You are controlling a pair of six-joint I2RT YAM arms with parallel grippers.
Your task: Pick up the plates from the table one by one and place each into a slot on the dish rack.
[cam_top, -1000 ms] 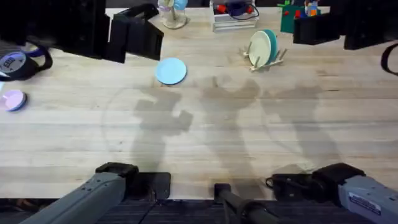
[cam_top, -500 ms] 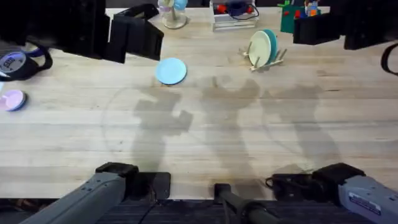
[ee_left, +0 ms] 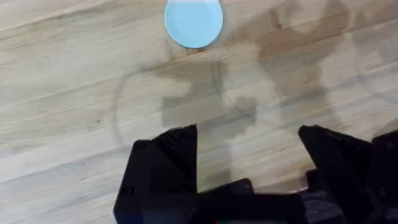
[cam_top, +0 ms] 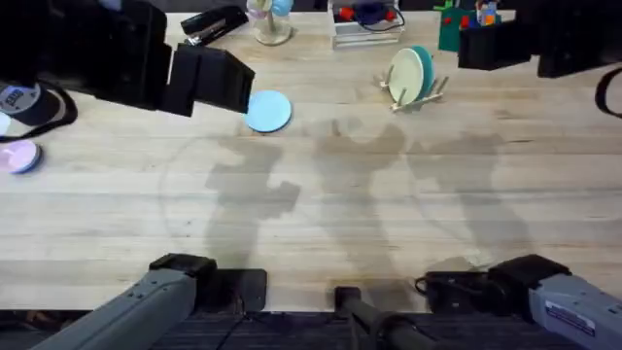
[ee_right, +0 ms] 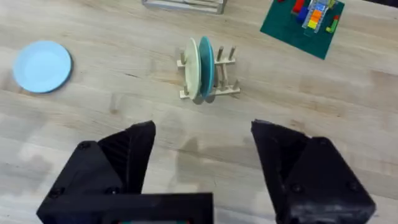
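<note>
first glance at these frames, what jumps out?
The blue plate lying flat on the table, far side, left of centre, with the left claw open and high above it. Next, the rack further right at the far side, already holding a cream plate and a teal plate upright side by side. The right claw hangs open to the right of the rack, holding nothing.

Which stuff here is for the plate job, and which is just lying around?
For the job:
- sky-blue plate, flat on the table
- cream and teal plates, standing in the dish rack
- left tool, open

Just lying about:
- tape rolls
- green board with bricks
</note>
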